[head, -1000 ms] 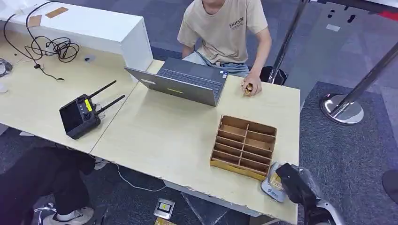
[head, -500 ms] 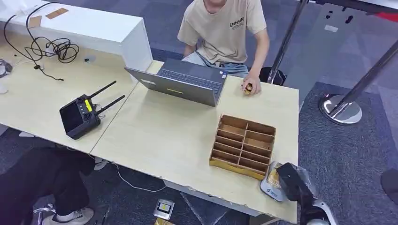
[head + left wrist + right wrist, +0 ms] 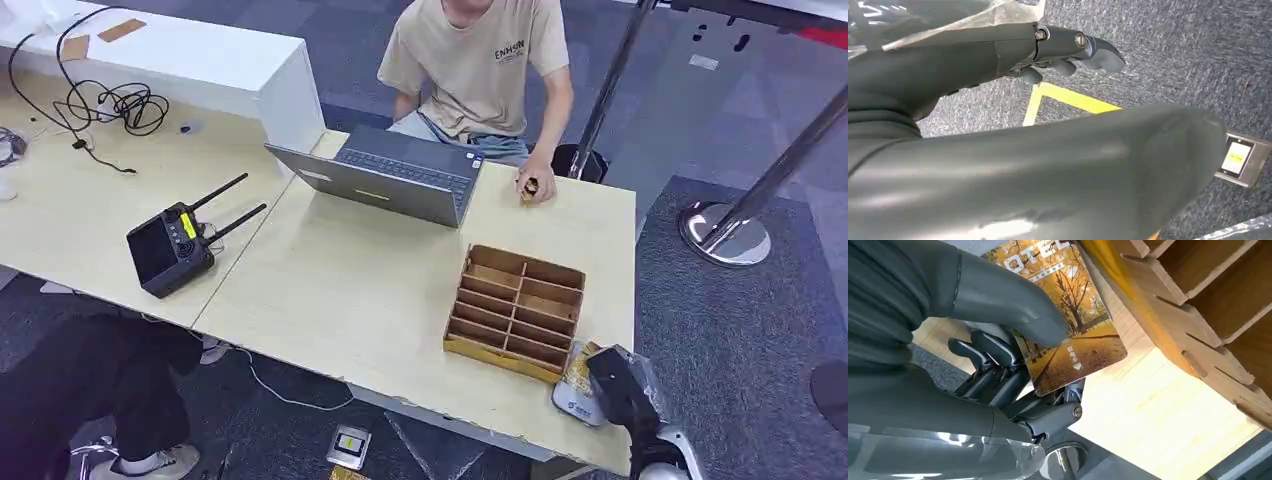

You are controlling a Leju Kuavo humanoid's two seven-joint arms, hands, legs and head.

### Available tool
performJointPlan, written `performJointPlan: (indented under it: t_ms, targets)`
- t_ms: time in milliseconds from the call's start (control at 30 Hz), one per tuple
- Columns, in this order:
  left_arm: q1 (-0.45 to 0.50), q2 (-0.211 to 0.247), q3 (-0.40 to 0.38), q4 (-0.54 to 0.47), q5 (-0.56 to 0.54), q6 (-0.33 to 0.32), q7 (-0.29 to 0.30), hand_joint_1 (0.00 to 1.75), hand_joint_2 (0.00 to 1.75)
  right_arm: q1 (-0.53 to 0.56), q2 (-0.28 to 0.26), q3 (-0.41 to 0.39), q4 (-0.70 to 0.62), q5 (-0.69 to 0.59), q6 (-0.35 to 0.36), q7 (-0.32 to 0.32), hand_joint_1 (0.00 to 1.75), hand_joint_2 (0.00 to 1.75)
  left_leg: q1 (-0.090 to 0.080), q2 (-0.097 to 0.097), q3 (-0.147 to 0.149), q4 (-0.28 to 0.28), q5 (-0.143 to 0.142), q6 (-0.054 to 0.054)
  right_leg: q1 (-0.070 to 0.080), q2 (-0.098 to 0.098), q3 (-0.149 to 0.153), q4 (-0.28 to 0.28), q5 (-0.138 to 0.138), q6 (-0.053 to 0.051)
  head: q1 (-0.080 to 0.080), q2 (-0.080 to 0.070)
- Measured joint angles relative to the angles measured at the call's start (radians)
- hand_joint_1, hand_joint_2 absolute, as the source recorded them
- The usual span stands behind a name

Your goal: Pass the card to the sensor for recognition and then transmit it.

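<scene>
A: Where is the card (image 3: 1068,325)?
B: In the right hand (image 3: 1013,365). The right wrist view shows its autumn-tree print, with the thumb pressed on its face and the darker fingers (image 3: 979,352) clamped behind it. It sits just beside the wooden organizer (image 3: 1198,300), above the counter (image 3: 1148,410).

A: And from the head view?
B: There the card (image 3: 583,368) is a small orange patch at the counter's near right corner, over a pale grey sensor (image 3: 572,402), with the right hand (image 3: 622,388) just beside it. The print is too small to read there.

A: Anything in the organizer (image 3: 516,312)?
B: Its compartments look empty in both views.

A: The left hand (image 3: 1068,47)?
B: The left wrist view has it hanging over grey carpet, fingers loosely apart, holding nothing.

A: What else?
B: A laptop (image 3: 392,178), a black remote controller (image 3: 172,246), and a seated person (image 3: 478,62) at the far edge.
</scene>
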Motion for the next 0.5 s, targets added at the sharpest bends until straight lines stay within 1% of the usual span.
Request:
performJointPlan:
  t_ms: [67, 200, 400, 500]
  targets:
    - [0.0, 0.0, -0.002, 0.0, 0.0, 0.0, 0.001, 0.0, 0.0, -0.002, 0.004, 0.001, 0.004, 0.011, -0.014, 0.005, 1.75, 1.75, 0.0, 0.0, 0.0, 0.0, 0.0, 0.0, 0.0, 0.0, 0.0, 0.0, 0.0, 0.0, 0.0, 0.0]
    - [0.0, 0.003, -0.008, 0.0, 0.001, 0.0, 0.015, 0.0, 0.0, -0.004, 0.008, 0.008, -0.004, 0.046, -0.057, 0.037, 1.75, 1.75, 0.0, 0.0, 0.0, 0.0, 0.0, 0.0, 0.0, 0.0, 0.0, 0.0, 0.0, 0.0, 0.0, 0.0]
    - [0.0, 0.005, -0.012, 0.0, 0.0, 0.0, 0.016, 0.0, 0.0, -0.003, 0.003, -0.006, -0.074, 0.126, -0.132, 0.075, 1.75, 1.75, -0.001, 0.0, -0.001, 0.0, 0.0, 0.0, 0.0, 0.0, 0.0, 0.0, 0.001, 0.001, 0.0, 0.0]
    - [0.0, 0.006, -0.015, 0.0, 0.0, 0.0, 0.016, 0.0, 0.0, -0.003, 0.0, -0.024, -0.121, 0.167, -0.134, 0.101, 1.75, 1.75, -0.001, -0.001, -0.003, 0.0, 0.0, 0.0, 0.0, 0.0, -0.002, 0.0, 0.001, 0.001, 0.0, 0.0]
